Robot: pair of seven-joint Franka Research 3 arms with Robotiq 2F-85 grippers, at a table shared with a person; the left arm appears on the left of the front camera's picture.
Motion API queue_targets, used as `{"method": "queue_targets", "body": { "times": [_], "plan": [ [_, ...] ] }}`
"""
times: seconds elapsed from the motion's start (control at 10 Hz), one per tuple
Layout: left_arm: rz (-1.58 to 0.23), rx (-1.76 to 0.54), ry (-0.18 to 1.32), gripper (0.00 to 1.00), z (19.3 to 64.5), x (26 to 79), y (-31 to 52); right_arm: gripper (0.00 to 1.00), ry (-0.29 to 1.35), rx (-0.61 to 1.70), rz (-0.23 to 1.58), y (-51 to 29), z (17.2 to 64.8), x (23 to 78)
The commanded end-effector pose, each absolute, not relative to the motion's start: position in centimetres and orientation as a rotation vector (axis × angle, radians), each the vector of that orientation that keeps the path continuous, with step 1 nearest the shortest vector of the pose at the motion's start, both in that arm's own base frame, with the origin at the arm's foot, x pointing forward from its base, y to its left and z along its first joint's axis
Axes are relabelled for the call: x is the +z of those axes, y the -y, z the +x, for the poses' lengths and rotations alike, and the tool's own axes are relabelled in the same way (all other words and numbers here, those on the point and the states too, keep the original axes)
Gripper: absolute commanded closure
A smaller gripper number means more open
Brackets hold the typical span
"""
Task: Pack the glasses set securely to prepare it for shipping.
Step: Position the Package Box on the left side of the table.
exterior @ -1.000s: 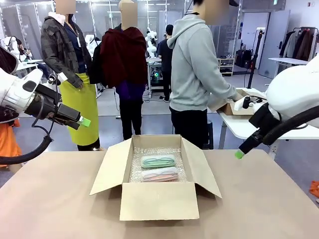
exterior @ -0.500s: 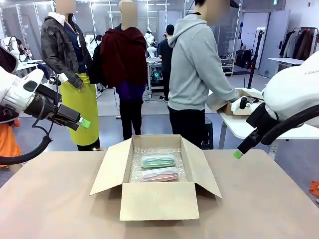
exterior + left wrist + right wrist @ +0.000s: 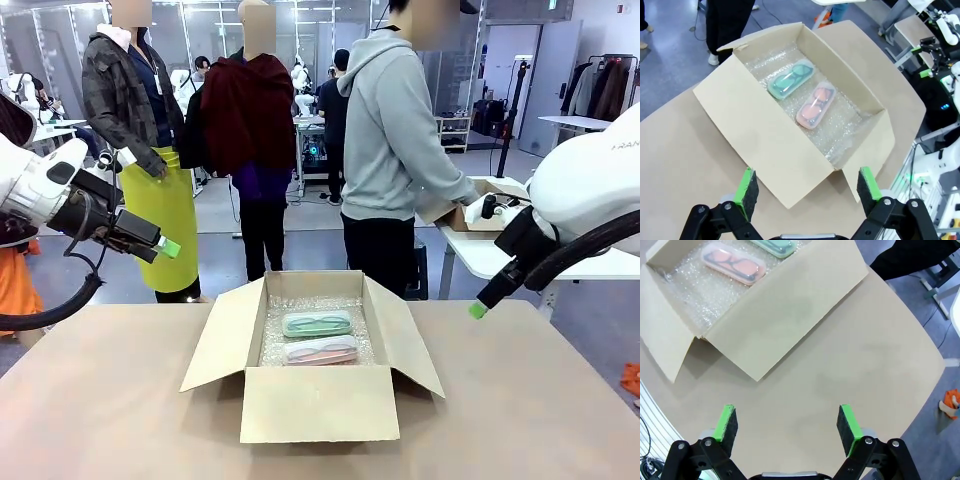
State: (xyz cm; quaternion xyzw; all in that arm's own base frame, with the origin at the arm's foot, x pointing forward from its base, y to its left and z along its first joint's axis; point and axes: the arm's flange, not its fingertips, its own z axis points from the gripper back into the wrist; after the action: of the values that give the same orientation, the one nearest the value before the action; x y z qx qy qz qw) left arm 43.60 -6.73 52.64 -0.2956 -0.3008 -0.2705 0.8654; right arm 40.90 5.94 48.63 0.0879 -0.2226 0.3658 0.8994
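Observation:
The mint-green glasses case [image 3: 316, 324] and the pinkish-red glasses case [image 3: 320, 350] lie side by side on bubble wrap inside an open cardboard box [image 3: 314, 402] at the table's middle. The left wrist view looks down on the mint case [image 3: 789, 78] and the red case [image 3: 815, 104]; the right wrist view has the red case [image 3: 733, 263] and an end of the mint case [image 3: 776, 247]. My left gripper [image 3: 170, 246] hangs high at the left, open [image 3: 803, 186] and holding nothing. My right gripper [image 3: 477, 310] hovers right of the box, open [image 3: 788, 424] over bare table.
The box's four flaps stand open, the left flap [image 3: 224, 334] and right flap [image 3: 405, 338] spreading outward. The tan table [image 3: 100, 420] surrounds it. A person in a grey hoodie [image 3: 390, 130] stands beyond the far edge, facing a side table [image 3: 500, 255]; other people stand farther back.
The right gripper barely moved. The person in the grey hoodie shifted a little. The cases, the box and the left arm stayed put.

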Motion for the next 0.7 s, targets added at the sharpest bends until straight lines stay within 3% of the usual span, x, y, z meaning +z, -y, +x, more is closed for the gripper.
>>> {"method": "queue_targets", "body": {
  "times": [0.0,0.6],
  "plan": [
    [-0.713,-0.490,0.582,0.00,46.4,53.0,4.5,0.00,0.455,0.737,0.177,-6.2,41.1,48.9],
    [-1.030,-0.266,0.324,0.00,56.1,45.2,-1.7,0.00,0.455,0.737,0.177,-6.2,41.1,48.9]
  ]
}}
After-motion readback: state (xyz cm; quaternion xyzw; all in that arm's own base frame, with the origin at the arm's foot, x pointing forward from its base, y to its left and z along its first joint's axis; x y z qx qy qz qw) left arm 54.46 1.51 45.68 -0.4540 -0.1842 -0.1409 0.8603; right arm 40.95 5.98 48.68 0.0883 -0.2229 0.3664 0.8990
